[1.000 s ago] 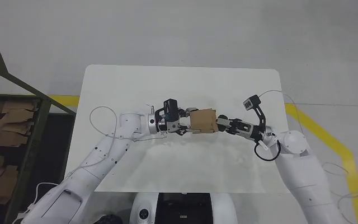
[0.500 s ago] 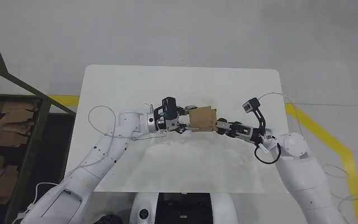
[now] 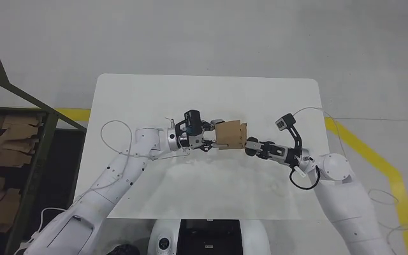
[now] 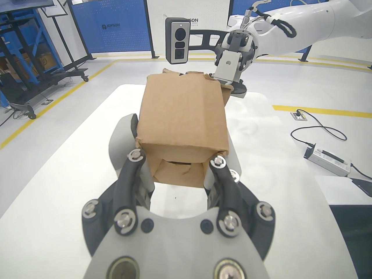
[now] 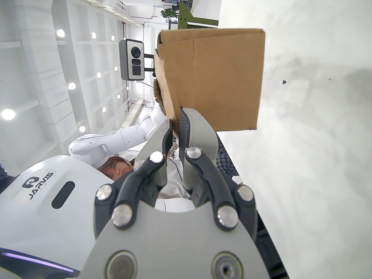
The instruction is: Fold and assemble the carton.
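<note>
Right arm's elbow has dropped back toward the robot over the last second, and the carton (image 3: pixel 231 134) has barely shifted. It sits over the middle of the table (image 3: pixel 159 95), apparently lifted clear, between the two grippers.

Left gripper (image 4: pixel 178 146) straddles one open end, fingers clamped on opposite side walls. Right gripper (image 5: pixel 175 120) is pressed nearly together, pinching a single wall edge at the other end.

Judgement: thin brown board, light, stiff across panels, weak at creases. Edges look ragged, so a hard pinch may tear them, and smooth faces may slip. Best hold is across two walls near a corner crease, leaving the end flaps free.
</note>
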Controlling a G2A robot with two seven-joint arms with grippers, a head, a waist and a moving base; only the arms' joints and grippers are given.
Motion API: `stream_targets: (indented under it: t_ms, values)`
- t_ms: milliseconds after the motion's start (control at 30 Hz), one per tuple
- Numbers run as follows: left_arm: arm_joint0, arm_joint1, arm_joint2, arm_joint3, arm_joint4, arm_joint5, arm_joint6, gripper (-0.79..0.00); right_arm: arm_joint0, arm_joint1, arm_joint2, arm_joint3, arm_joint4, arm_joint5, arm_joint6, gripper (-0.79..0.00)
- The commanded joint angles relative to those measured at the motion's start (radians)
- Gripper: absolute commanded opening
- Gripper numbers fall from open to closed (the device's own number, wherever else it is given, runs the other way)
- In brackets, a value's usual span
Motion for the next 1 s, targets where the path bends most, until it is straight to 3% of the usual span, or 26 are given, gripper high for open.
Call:
stream_targets:
  t_ms: [0,967]
  values:
    - [0.004,0.001,-0.002,-0.005,0.004,0.001,0.002,-0.545,0.009,-0.001,-0.005,0.004,-0.002,0.003,-0.003,-0.773]
    - [0.012,0.005,-0.008,-0.005,0.015,-0.001,0.019,-0.542,0.059,0.001,-0.016,0.055,0.022,0.005,-0.022,-0.785]
